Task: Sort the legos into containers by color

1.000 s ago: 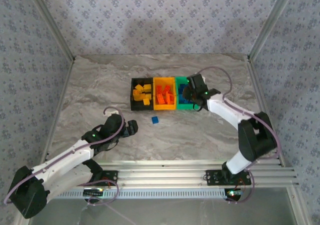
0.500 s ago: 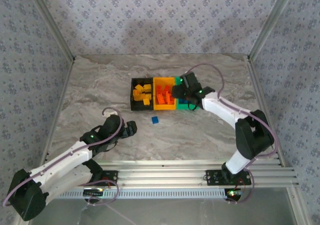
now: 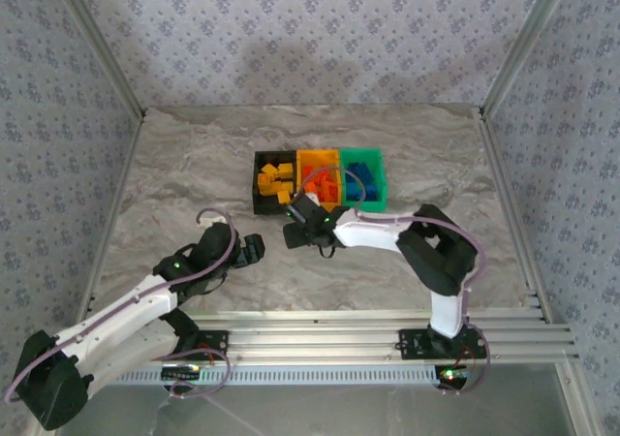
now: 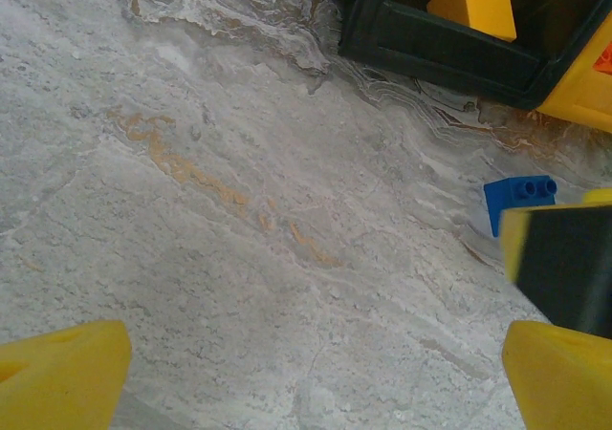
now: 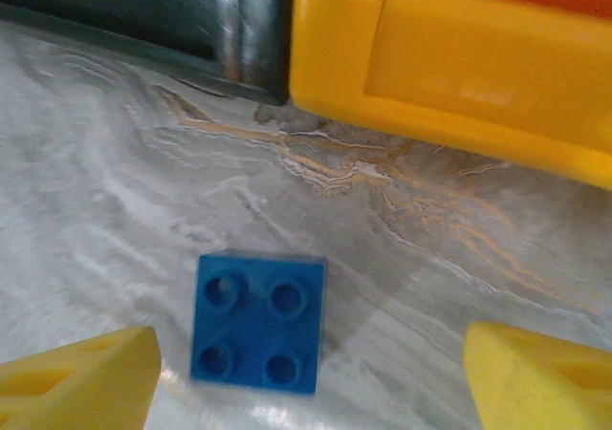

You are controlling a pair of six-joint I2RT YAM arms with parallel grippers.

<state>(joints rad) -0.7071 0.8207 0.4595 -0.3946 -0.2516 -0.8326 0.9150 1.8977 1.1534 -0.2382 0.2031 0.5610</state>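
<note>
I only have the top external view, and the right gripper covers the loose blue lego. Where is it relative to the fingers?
Observer: Right wrist view: the blue lego lies flat on the table between the open fingers of the right gripper, untouched.
Operator: Which way up?
Observer: Studs up, four in a square.
Operator: Near the bins?
Observer: Just in front of the yellow-orange bin, bare table between them.

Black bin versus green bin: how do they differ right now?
In the top view, the black bin sits at the left end of the row and the green bin at the right end. The black bin holds yellow-orange bricks; the green bin holds blue bricks. Both are open-topped, and each adjoins the yellow-orange bin between them.
</note>
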